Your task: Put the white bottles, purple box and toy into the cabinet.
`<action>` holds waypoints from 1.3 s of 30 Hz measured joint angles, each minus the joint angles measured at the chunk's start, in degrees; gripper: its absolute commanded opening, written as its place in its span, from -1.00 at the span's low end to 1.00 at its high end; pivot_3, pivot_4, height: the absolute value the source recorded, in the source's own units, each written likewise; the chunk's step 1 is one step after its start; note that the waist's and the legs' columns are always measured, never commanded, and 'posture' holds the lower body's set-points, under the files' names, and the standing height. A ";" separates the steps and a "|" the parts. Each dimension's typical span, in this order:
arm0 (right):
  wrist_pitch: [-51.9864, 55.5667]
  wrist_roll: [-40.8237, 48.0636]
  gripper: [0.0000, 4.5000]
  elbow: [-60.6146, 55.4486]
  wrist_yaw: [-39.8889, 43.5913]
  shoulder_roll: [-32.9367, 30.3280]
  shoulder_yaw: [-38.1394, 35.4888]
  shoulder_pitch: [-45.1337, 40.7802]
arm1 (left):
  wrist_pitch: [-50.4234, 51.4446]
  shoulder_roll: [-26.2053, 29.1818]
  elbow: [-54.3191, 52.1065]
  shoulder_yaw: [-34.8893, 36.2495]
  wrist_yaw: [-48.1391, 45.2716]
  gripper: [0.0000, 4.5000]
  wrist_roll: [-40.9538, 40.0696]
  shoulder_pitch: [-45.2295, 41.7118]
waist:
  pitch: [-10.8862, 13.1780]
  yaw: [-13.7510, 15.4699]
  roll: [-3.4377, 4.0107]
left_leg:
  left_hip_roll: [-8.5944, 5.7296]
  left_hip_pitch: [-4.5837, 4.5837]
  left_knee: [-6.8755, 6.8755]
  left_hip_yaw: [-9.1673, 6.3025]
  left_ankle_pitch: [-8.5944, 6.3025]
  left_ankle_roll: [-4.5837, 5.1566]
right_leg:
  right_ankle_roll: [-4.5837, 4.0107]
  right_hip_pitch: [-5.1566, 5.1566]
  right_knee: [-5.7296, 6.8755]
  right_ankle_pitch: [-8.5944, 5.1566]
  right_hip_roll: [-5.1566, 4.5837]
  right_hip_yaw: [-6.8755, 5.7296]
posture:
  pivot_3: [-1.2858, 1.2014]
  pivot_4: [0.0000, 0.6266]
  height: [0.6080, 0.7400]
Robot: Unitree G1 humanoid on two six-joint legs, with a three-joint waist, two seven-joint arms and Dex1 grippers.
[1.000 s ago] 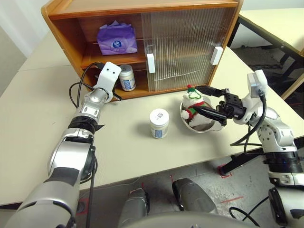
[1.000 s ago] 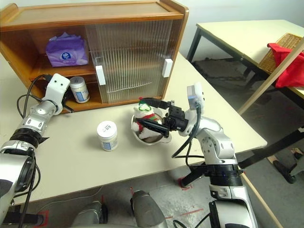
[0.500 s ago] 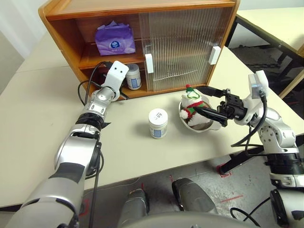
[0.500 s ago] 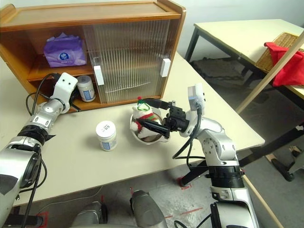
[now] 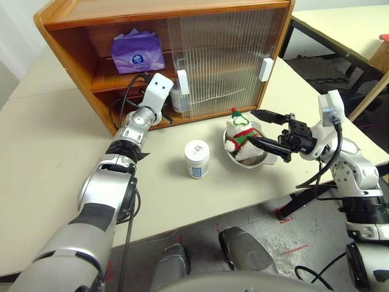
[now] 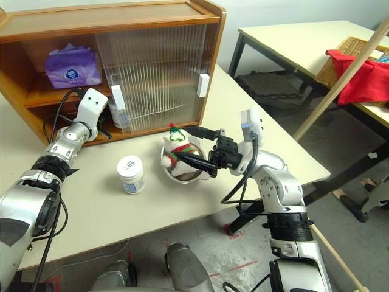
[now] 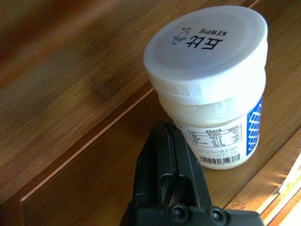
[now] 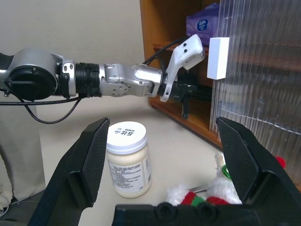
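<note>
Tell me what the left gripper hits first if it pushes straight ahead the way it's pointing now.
Most likely the white bottle on the cabinet's lower shelf. The left gripper is shut, and its tips sit right at the bottle's side, low on the label. Whether they touch already is unclear.

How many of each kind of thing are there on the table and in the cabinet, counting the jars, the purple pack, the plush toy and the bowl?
White bottles: 2, one on the table, one on the cabinet's lower level
Purple box: 1, on the upper shelf
Toy: 1, sitting in the bowl
Metal bowl: 1
Total: 5
</note>
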 measured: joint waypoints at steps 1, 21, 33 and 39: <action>0.00 0.00 1.00 0.00 -0.04 0.00 0.00 0.00 | 0.00 0.02 -0.02 0.15 -0.05 -0.99 -0.14 0.03 | 0.00 -0.09 0.00 | 0.00 0.00 0.00 0.02 0.00 0.01 | 0.02 0.00 0.00 0.01 0.00 0.01 | -0.25 -0.85 1.00; 0.01 0.00 1.00 0.43 1.29 -0.45 0.08 -0.19 | 20.63 4.06 -49.97 12.65 -14.28 0.82 -21.44 33.56 | -0.06 -0.38 -0.09 | 0.03 0.12 0.06 0.00 -0.03 -0.07 | -0.09 0.02 0.07 0.12 0.04 0.07 | -0.22 -0.81 1.00; -0.06 -0.09 1.00 2.73 7.46 -2.02 0.83 -1.88 | 21.78 12.98 -60.01 15.12 -45.03 0.98 -39.20 51.86 | -0.44 0.28 0.36 | 0.86 -0.36 -0.03 -0.80 -0.41 -0.81 | -1.07 -0.80 0.18 0.44 -0.07 0.15 | -0.21 -0.82 1.00; -1.34 -1.75 1.00 6.01 10.33 -2.72 1.20 -4.60 | 22.83 13.06 -60.07 12.07 -48.38 0.98 -39.73 52.52 | -0.73 0.42 0.71 | 1.03 -0.72 -0.14 -0.78 -0.25 -0.61 | -1.53 -1.28 0.24 0.61 0.03 0.08 | -0.20 -0.81 1.00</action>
